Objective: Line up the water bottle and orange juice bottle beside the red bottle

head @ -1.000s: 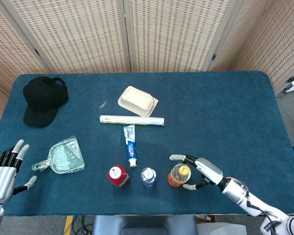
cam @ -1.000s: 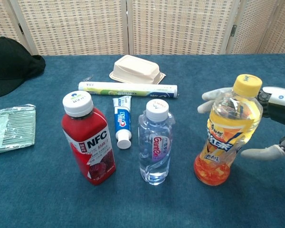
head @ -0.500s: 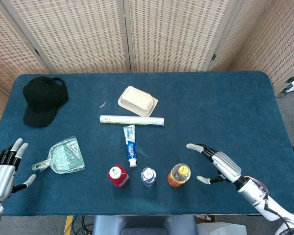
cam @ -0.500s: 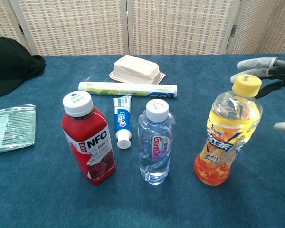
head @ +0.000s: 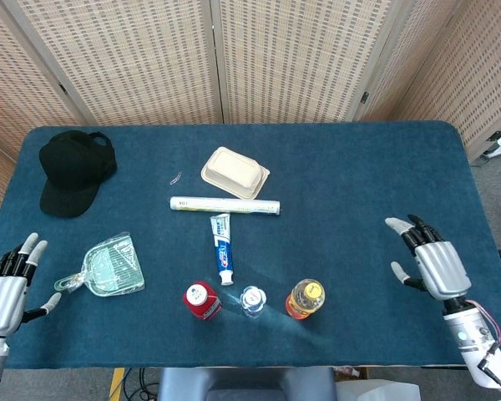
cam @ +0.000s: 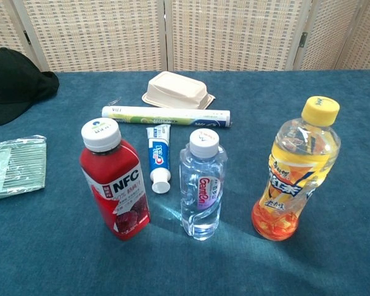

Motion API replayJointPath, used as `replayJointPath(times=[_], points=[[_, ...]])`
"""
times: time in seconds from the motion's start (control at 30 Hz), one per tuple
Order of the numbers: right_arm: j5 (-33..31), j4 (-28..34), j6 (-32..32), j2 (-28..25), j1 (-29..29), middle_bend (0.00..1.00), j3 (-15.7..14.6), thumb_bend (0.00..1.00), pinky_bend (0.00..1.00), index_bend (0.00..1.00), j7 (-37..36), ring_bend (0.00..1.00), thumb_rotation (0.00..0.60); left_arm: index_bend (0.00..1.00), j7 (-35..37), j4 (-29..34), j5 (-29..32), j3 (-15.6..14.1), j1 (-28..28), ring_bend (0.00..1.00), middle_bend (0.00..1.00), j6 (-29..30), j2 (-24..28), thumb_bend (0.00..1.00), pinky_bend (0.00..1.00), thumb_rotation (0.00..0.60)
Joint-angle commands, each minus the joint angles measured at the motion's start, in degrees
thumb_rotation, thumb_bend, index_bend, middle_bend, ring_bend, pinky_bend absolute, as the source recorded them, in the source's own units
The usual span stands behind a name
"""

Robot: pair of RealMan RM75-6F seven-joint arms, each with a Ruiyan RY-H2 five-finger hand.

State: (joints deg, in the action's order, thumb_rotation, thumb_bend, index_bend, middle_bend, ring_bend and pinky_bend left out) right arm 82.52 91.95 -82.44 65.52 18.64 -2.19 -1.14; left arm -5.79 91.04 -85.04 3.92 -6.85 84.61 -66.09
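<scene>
Red bottle (cam: 116,188), water bottle (cam: 201,185), juice bottle (cam: 294,177) stand in a row — task looks done; right robot hand (head: 434,263) and left robot hand (head: 8,286) empty, fingers spread.

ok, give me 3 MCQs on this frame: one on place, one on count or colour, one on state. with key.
1. Which bottle stands between the other two?
A. red bottle
B. water bottle
C. orange juice bottle

2. What colour is the orange juice bottle's cap?
A. white
B. red
C. yellow

3. What is the right hand doing?
A. holding nothing, fingers apart
B. gripping the orange juice bottle
C. pressing on the toothpaste tube

Key:
1 B: in the chest view the water bottle stands upright with the red bottle on one side and the orange juice bottle on the other.
2 C: its cap is yellow, while the other two caps are white.
3 A: in the head view the right hand is well clear of the bottles, fingers spread, with nothing in it.
</scene>
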Motion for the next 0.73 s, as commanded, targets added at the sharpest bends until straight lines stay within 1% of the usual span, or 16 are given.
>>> replayJointPath(times=[0.03,0.2,0.47,0.73], points=[[-2.35,-0.62,-3.2,1.4,-3.11,0.2,2.16,0.38,0.21,0.16,3.49,0.07,0.6,0.08,-0.03,-0.26,0.15,0.08,-0.04,0.06,0.0,0.03,-0.2,0.18,0.09,0.6],[-2.41,-0.01,-5.0,1.22,-5.77,0.2,2.43,0.38,0.21,0.16,2.79,0.07,0.6,0.08,-0.1,-0.47,0.0,0.03,-0.16,0.06,0.0,0.1,-0.63,0.18,0.09,0.6],[-1.22,2.38,-7.17,-0.29,-9.68,0.2,1.79,0.38,0.21,0.16,1.09,0.07,0.6,0.08,-0.24,-0.65,-0.28,-0.16,-0.22,0.06,0.0,0.26,-1.15,0.18,0.09,0.6],[-0.1,3.42,-5.84,-1.41,-11.38,0.2,1.44,0.38,0.21,0.16,-1.79,0.07,0.6,0.08,-0.22,-0.71,-0.62,-0.19,-0.51,0.06,0.0,0.21,-1.41,0.18,0.09,0.6]])
